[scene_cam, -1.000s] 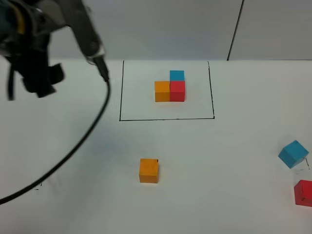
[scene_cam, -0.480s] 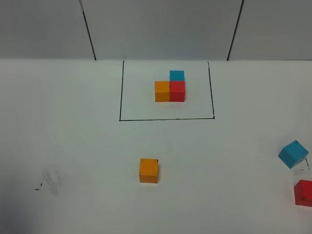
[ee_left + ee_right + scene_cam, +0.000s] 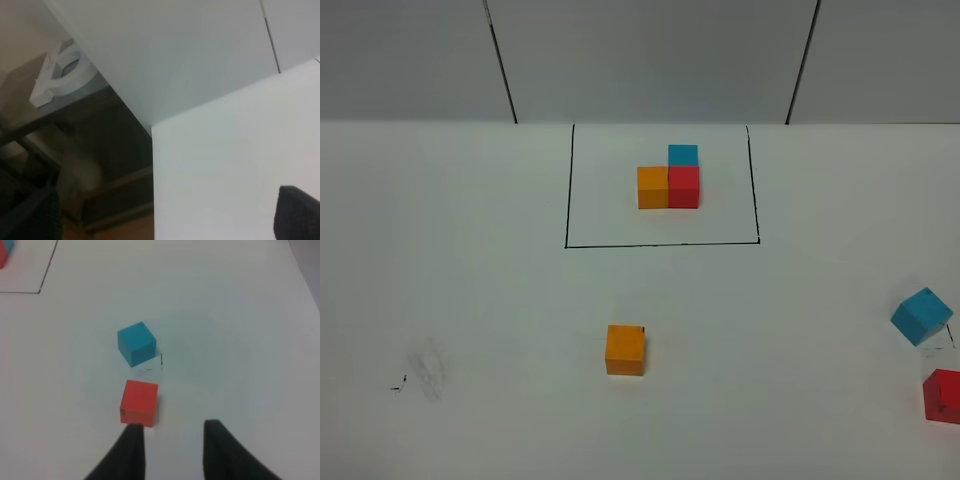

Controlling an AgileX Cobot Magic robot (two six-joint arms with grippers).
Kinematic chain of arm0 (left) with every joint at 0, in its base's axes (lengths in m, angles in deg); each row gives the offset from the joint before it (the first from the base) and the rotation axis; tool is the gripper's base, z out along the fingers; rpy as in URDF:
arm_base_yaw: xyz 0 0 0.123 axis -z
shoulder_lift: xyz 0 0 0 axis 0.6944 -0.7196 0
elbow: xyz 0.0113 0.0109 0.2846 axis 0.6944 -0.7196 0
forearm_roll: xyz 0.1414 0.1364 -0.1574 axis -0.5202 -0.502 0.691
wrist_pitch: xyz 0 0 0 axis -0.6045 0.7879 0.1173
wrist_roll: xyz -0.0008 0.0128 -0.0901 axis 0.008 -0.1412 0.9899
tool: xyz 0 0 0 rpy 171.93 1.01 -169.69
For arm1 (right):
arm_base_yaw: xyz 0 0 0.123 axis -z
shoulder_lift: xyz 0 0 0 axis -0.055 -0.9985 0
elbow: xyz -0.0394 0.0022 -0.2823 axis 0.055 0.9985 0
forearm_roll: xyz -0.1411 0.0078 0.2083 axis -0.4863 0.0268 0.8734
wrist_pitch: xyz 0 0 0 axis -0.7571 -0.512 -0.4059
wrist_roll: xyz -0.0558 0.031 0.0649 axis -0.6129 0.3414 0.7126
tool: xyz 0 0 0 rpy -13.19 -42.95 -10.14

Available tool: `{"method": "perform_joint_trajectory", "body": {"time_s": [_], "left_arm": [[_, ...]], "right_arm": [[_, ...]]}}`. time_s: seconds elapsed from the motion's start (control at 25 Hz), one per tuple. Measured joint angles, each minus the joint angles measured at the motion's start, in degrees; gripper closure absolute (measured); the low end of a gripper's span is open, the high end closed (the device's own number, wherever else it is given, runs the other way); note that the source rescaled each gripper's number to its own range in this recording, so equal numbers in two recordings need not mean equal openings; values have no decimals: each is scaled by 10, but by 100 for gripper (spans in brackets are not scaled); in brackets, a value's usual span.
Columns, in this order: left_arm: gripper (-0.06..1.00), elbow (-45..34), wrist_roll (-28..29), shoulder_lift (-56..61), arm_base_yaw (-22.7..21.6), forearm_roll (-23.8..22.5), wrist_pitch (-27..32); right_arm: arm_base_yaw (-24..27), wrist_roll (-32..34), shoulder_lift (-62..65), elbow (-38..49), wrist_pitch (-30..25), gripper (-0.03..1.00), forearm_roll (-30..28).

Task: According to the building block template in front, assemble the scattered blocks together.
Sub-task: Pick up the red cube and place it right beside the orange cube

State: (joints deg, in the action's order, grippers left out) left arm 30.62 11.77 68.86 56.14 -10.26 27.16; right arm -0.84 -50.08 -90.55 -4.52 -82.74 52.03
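Holds the right tool (image 3: 172, 435) above the worktop (image 3: 240, 340), fingers drawn almost together, nothing pinched between them. Finds the red block (image 3: 139, 403) lying just ahead of this tool, slightly toward one fingertip and not touching it; finds the cyan block (image 3: 136, 343) further ahead, near the red one but apart from it, turned at an angle. Probably parks this tool here for being the nearer one to these two scattered blocks, ready to take them in turn. Holds the left tool (image 3: 165, 210) spread wide and empty beside a corner of the worktop, with no block in front of it; is still moving there, clear of the working area. Leaves the orange block (image 3: 625, 350) alone on the open worktop, well apart from both tools and from the other two loose blocks, likely to serve as the fixed piece for joining the rest. Shows the template (image 3: 670, 180) far ahead of both tools, inside its black frame (image 3: 660, 243): orange and red side by side, touching, cyan set against the far face of the red. Needs, by this judgement, to spread the right tool first before closing on the red block.
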Motion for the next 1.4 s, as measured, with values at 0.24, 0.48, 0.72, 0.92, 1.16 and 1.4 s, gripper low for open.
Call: {"method": "perform_joint_trajectory", "body": {"time_s": [0.24, 0.48, 0.72, 0.92, 1.16, 1.4], "left_arm": [[10, -118, 125, 88, -62, 104, 0], [10, -256, 202, 155, -109, 131, -23], [11, -324, 211, 169, -133, 137, -45], [11, -364, 217, 169, -133, 137, -63], [13, -382, 226, 169, -133, 137, -64], [23, -382, 226, 169, -133, 137, -64]], "right_arm": [[0, 0, 0, 0, 0, 87, 0], [0, 0, 0, 0, 0, 87, 0], [0, 0, 0, 0, 0, 87, 0], [0, 0, 0, 0, 0, 87, 0], [0, 0, 0, 0, 0, 87, 0], [0, 0, 0, 0, 0, 87, 0]]}}
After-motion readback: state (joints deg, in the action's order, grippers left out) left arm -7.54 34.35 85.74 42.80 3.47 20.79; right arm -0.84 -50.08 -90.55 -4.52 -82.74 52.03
